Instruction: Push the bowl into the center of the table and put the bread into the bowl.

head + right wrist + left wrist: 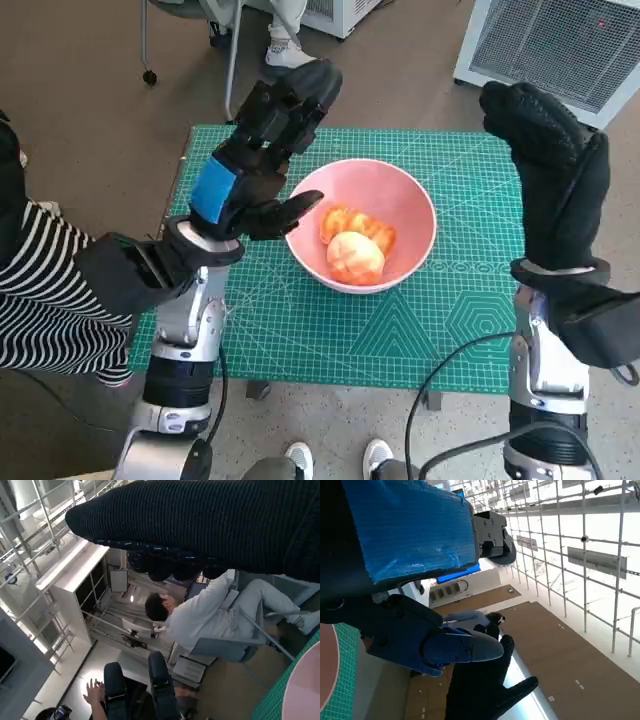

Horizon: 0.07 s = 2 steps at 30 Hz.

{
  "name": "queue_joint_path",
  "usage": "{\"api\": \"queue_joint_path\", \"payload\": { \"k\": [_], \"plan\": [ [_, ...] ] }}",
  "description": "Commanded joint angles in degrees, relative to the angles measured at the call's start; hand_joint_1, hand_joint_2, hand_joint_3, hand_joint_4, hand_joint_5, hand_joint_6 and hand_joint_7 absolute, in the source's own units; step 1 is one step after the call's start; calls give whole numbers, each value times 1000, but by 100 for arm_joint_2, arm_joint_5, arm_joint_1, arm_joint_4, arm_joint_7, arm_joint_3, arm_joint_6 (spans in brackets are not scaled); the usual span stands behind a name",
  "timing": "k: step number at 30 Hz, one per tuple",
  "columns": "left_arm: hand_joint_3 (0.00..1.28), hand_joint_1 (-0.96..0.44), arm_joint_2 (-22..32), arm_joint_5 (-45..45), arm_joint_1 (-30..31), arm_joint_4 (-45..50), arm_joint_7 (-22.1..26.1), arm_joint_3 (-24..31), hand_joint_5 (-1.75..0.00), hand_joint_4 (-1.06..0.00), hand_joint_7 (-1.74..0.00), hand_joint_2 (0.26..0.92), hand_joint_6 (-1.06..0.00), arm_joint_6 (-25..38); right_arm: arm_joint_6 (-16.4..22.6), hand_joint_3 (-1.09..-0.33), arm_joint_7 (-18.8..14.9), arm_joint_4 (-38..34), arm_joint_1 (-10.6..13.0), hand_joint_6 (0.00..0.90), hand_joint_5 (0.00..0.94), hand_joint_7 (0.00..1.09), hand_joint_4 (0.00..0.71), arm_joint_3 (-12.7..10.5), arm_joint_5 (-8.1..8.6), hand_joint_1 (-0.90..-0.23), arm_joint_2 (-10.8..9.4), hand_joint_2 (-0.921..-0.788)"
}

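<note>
bread (pixel 357 248) in pink bowl (pixel 412 205), both hands raised, empty

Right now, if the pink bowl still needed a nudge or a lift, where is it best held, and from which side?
Probably by the rim of the pink bowl on its left side, from the left hand, which hangs open well above that edge. The wall flares outward and the top is open, so a thumb could hook over the rim. The bread sits low inside, clear of it. The right hand is raised farther off.
</note>
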State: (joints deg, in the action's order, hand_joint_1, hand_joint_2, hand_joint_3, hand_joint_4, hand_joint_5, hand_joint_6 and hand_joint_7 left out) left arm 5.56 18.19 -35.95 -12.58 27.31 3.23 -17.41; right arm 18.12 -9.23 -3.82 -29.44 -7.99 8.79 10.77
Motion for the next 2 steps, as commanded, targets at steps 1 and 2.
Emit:
{"api": "queue_joint_path", "payload": {
  "k": [1, 2],
  "plan": [
    [336, -645, -46, 41, 91, 182, -28, -4, -74, -76, -555, 921, 1, 66, -11, -745, -60, -56, 138, 107, 4, 524, 226, 7, -17, -833, 24, -921],
    [336, -644, -46, 47, 96, 190, -27, 0, -74, -75, -555, 921, 1, 75, -9, -746, -58, -54, 138, 107, 4, 524, 226, 12, -21, -831, 22, -921]
  ]
}}
